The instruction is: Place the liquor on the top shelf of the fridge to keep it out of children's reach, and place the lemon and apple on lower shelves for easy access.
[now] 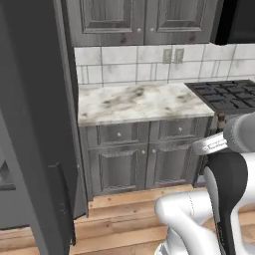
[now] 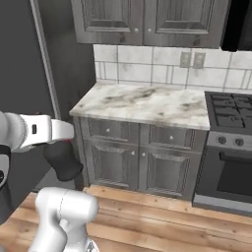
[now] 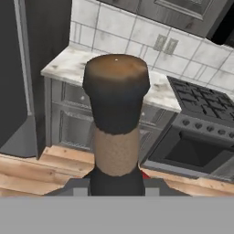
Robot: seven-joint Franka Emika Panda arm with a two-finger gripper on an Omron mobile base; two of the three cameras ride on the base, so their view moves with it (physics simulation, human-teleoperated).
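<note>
The jaws pinch the liquor point(image 3: 115, 114), carried clear of the worktop point(image 2: 142, 104); only its shelving remains.

My liquor point(image 3: 116, 114) hides its own lower body below the hand view's edge. The fridge point(image 1: 30, 124) is cut off at the left, its interior unseen.
</note>
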